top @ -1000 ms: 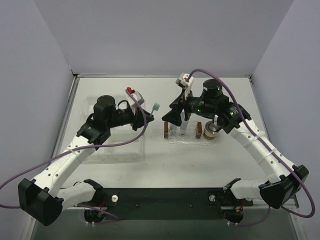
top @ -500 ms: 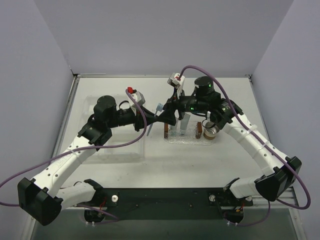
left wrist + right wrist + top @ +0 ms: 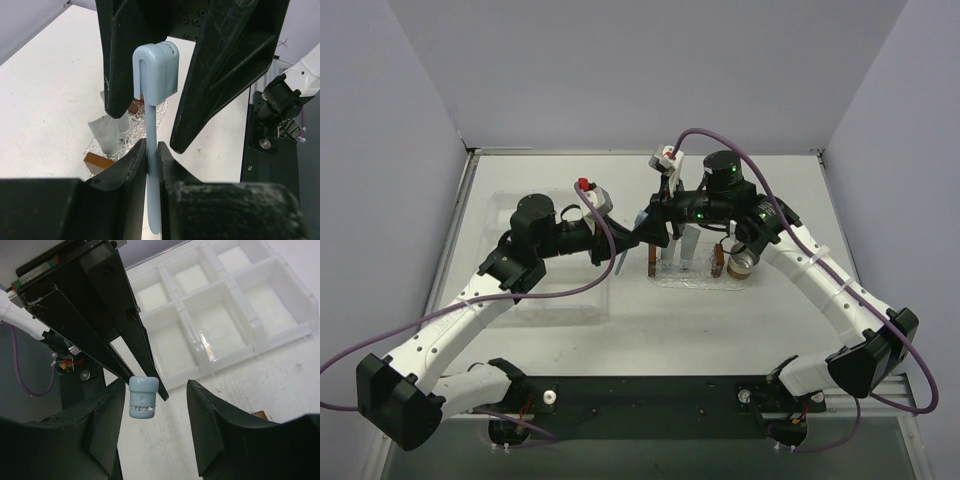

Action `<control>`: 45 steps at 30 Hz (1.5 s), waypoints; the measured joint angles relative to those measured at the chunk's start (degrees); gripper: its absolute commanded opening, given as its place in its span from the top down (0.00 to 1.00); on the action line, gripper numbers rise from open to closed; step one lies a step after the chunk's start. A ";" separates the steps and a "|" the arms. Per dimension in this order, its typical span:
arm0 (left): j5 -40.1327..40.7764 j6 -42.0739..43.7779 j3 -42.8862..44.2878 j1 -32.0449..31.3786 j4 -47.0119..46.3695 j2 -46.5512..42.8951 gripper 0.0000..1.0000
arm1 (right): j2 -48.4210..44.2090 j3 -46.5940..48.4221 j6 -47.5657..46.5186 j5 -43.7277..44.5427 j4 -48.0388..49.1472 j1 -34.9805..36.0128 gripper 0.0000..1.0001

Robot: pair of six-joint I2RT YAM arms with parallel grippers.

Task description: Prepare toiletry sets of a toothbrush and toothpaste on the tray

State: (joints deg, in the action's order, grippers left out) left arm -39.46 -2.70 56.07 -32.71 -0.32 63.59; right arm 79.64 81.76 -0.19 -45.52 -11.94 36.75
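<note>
- Reaching rightward over the table (image 3: pixel 650 330) with its elbow bent, the left arm carries the left pincer (image 3: pixel 152 150), clamped on the toothbrush (image 3: pixel 151 115) handle and holding it aloft.
- The right pincer (image 3: pixel 156 385) faces it, arm stretched leftward, jaws spread either side of the brush head.
- Beyond them, the tray (image 3: pixel 705 281) holds toothpaste (image 3: pixel 688 250) tubes.

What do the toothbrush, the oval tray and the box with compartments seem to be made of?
The toothbrush looks like smooth, light-blue, slightly translucent plastic with a soft sheen. The tray seems clear plastic or glass: its bumpy surface sparkles. The box looks like translucent, glossy rigid plastic; its walls show bright reflections.
</note>
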 measured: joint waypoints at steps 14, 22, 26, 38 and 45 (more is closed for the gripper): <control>-0.11 0.33 -1.73 -0.09 0.00 0.00 1.00 | 0.04 0.13 -0.02 -0.39 -0.04 0.09 0.69; -0.28 0.33 -2.03 -0.26 -0.13 0.00 1.00 | 1.07 0.59 0.00 -0.59 -0.17 0.46 0.76; -0.26 0.33 -2.12 -0.33 -0.20 0.00 1.00 | 1.42 0.92 0.00 -0.70 -0.28 0.50 0.86; 0.24 0.70 -2.49 -0.33 -0.28 -0.02 0.50 | 1.64 1.03 -0.94 0.74 -0.79 0.94 1.00; 1.62 1.75 -2.51 -0.37 -0.13 -0.98 0.16 | 1.11 1.03 -4.76 8.04 -3.32 0.96 1.00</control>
State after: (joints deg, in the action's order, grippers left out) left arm -37.85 -0.95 53.56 -33.08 -0.45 62.61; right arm 80.75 82.78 -4.95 -37.47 -15.27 37.71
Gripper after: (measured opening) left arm 0.792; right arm 0.167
